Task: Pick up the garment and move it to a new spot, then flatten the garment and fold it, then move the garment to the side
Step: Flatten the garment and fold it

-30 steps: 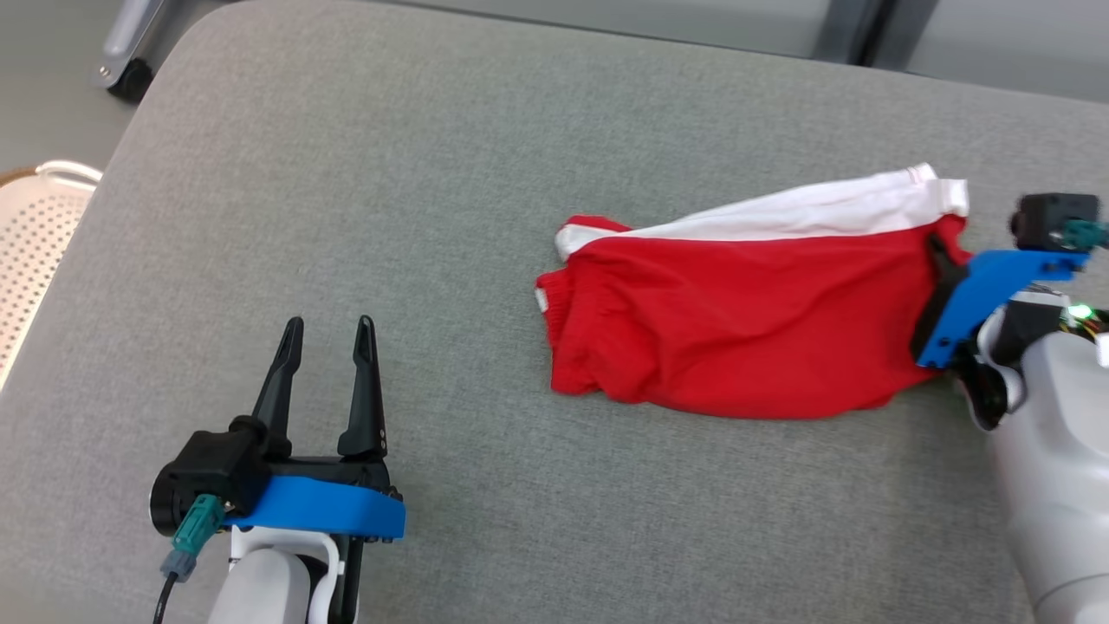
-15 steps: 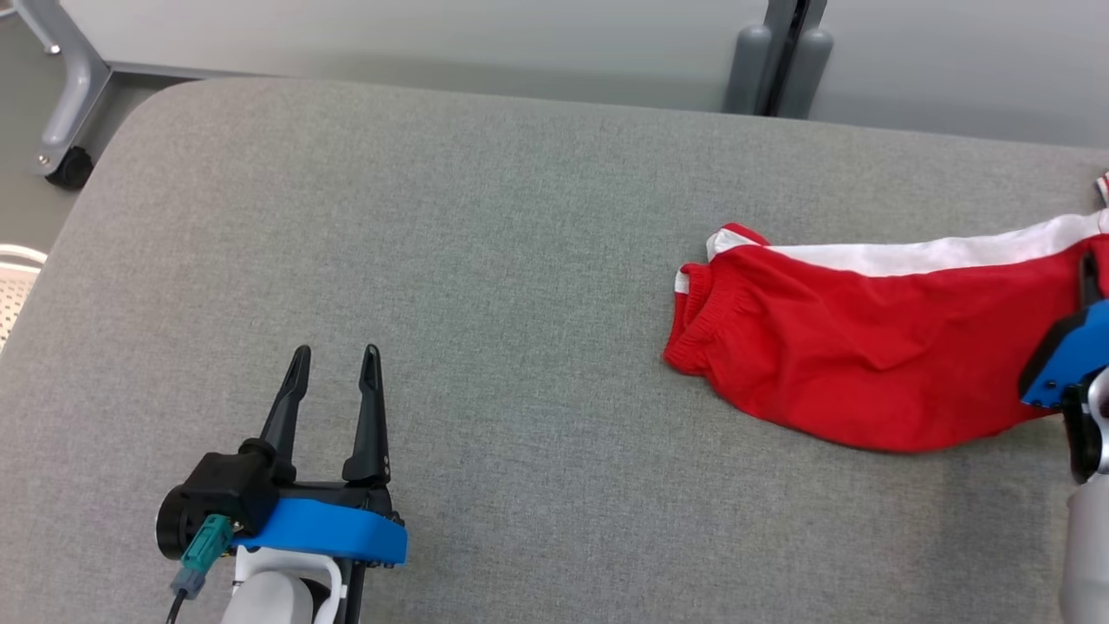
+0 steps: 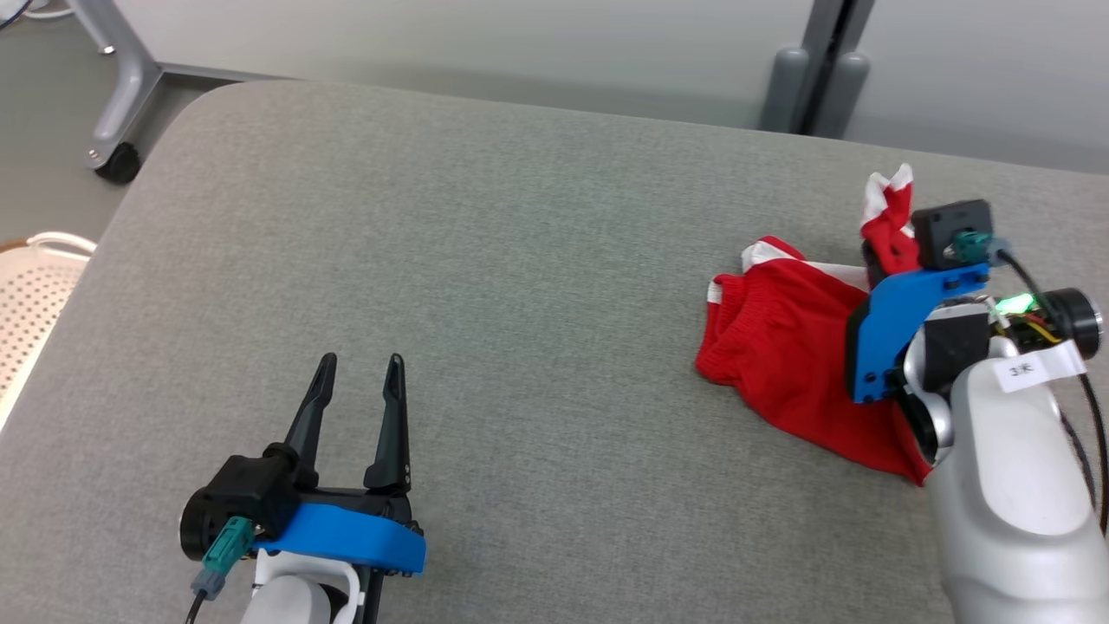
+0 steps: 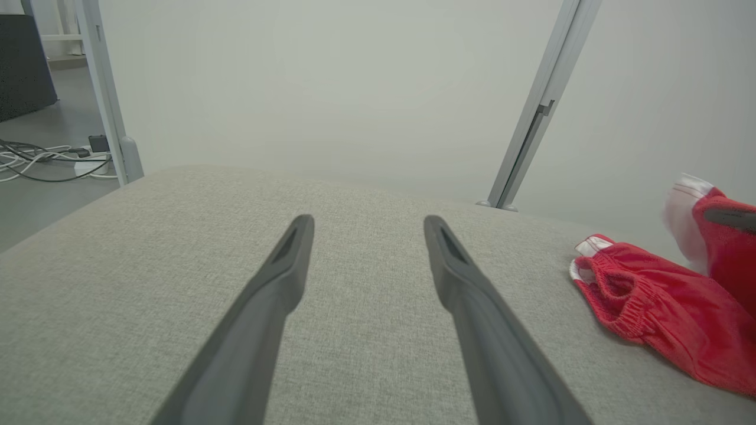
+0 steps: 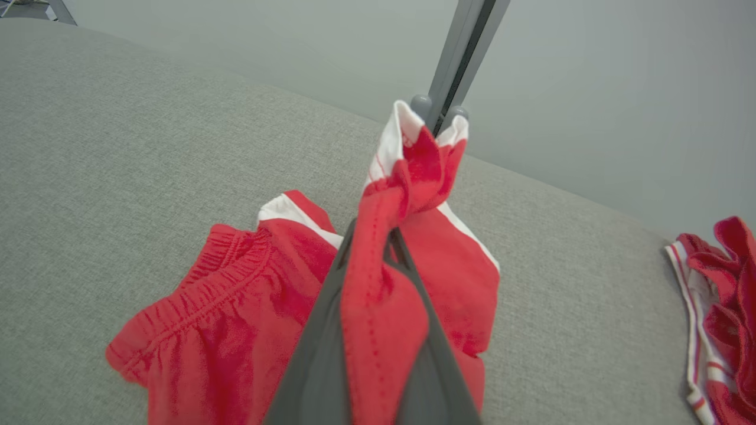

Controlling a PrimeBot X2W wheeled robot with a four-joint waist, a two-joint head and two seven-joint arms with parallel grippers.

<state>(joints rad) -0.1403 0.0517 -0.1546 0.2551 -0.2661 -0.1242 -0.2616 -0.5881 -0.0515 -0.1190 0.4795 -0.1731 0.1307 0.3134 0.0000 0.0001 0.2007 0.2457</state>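
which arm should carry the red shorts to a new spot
Right: the right gripper is shut on the red shorts, one end lifted. The left gripper is open, apart from them.

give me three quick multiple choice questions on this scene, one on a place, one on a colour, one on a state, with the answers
1. In the head view, where on the grey padded surface are the red shorts?
A) left side
B) right side
C) middle

2. What colour is the trim on the shorts?
A) blue
B) yellow
C) white

3. How is the left end effector?
A) open, holding nothing
B) shut on the shorts
C) shut on nothing

Answers:
1 B: the shorts lie at the right, where the right end effector is shut on a pinched-up edge of them.
2 C: white bands edge the red fabric.
3 A: its two fingers stand apart over bare surface, away from the shorts.
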